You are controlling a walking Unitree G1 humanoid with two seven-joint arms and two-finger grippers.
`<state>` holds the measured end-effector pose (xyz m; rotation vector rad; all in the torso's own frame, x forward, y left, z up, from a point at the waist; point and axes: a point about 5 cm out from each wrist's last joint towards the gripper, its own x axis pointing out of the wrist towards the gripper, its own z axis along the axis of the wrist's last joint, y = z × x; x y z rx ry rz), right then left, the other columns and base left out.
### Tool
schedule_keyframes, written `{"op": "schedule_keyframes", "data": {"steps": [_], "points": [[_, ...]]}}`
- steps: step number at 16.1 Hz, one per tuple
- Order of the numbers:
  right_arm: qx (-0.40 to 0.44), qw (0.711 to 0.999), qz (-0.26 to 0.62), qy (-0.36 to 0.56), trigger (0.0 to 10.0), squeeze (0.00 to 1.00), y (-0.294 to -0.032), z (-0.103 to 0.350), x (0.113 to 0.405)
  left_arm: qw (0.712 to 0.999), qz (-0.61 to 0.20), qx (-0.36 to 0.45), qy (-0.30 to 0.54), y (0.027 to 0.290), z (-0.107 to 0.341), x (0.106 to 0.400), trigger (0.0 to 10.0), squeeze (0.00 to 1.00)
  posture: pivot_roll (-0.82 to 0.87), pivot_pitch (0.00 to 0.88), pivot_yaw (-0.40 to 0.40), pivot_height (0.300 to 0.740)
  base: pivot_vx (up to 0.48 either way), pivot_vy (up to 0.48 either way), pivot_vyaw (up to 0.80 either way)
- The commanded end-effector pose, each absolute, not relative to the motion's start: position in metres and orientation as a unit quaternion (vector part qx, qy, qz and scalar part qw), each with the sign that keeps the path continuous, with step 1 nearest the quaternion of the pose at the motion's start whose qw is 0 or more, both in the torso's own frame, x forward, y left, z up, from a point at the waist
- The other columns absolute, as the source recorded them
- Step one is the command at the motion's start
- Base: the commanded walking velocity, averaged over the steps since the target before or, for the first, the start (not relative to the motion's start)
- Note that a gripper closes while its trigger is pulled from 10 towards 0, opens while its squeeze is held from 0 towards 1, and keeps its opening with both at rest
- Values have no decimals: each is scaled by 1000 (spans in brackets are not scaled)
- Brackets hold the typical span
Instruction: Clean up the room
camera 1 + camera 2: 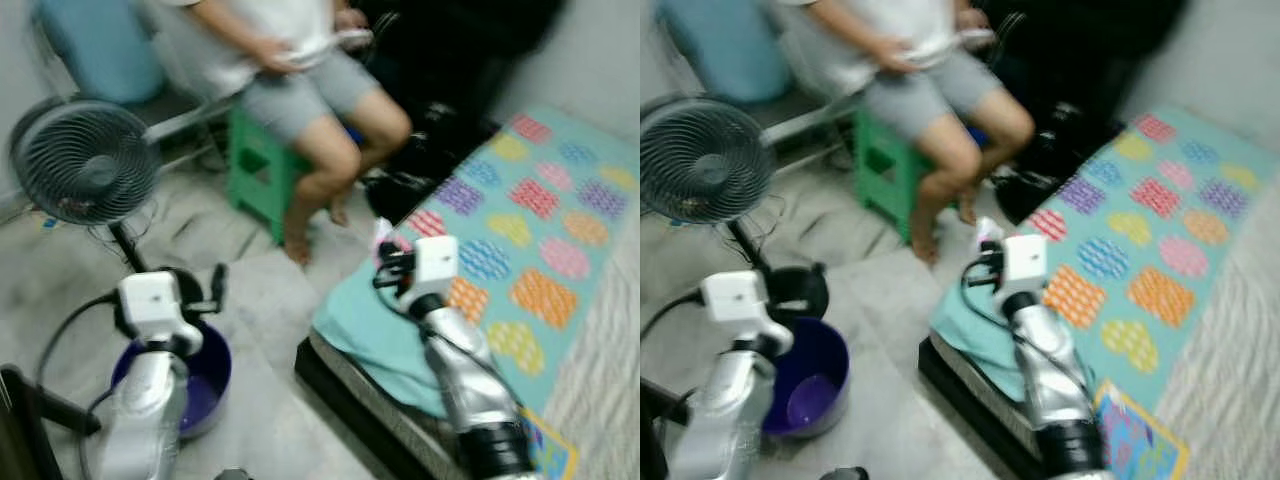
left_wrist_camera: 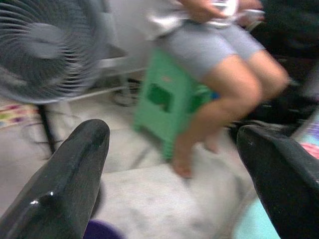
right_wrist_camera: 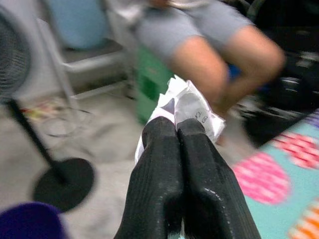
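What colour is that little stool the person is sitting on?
Green. The stool shows best in the left wrist view, under the seated person.

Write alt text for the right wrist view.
The right tool, shut, pinches a crumpled white paper scrap between its black fingers. Behind, blurred, a person's bare legs, a green plastic stool and a black fan base.

The right gripper (image 3: 177, 124) reaches forward at about one o'clock from the robot — its two black fingers pressed flat together on a crumpled white paper (image 3: 192, 107). The left gripper (image 2: 174, 144) is raised at about eleven o'clock, its fingers (image 2: 75, 169) spread wide apart and holding nothing.
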<state>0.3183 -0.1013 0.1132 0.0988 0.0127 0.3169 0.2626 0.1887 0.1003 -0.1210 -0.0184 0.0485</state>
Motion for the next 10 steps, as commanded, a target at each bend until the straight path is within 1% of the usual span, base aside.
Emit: {"op": "schedule_keyframes", "data": {"steps": [1, 10], "points": [[44, 988, 150, 3, 10000, 0, -109, 115, 319, 998, 21, -62, -6, 184, 99, 262, 10000, 0, -29, 103, -80, 740, 0, 0, 800], [45, 987, 157, 3, 10000, 0, -107, 115, 320, 998, 15, -56, -8, 183, 99, 265, 10000, 0, -27, 91, -81, 740, 0, 0, 800]]}}
